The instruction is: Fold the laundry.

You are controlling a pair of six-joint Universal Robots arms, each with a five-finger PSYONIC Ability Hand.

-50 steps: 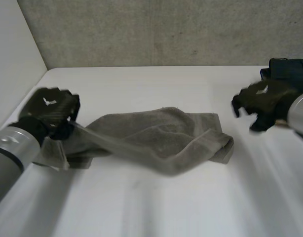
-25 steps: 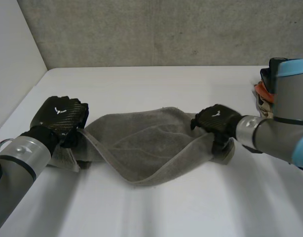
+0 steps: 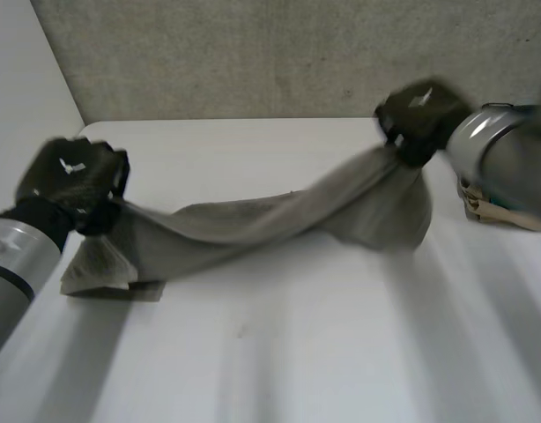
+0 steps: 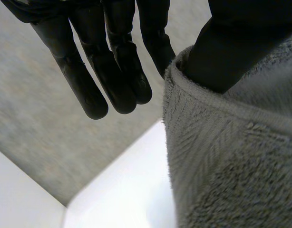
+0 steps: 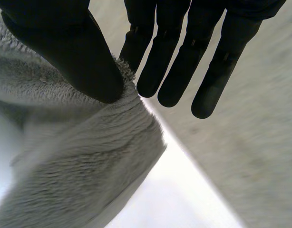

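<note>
We see the grey towel (image 3: 253,220) strung between the two hands above the white worktop (image 3: 279,352), sagging in the middle where it seems to touch the surface. The left robot hand (image 3: 72,181) holds one end near the worktop's left edge. Below it a flap of towel hangs down onto the worktop, and we cannot make out how that flap is folded underneath. The right robot hand (image 3: 420,110) holds the other end higher, close to the back wall (image 3: 279,53), with a loose lobe of towel drooping beneath it.

In the left wrist view the left robot hand (image 4: 112,71) has its thumb pressed down on the towel's (image 4: 222,156) edge while the fingers stay straight. The nearest finger meets the cloth behind the thumb, so the pinch itself is hidden from us. The right wrist view shows the same: the right robot hand (image 5: 174,61) clamps the towel (image 5: 79,166) under its thumb against the nearest straight finger, the other fingers spread clear of it.

A beige item (image 3: 491,207) lies behind the right arm (image 3: 500,154), mostly covered and cut off, and we cannot tell what it is.
</note>
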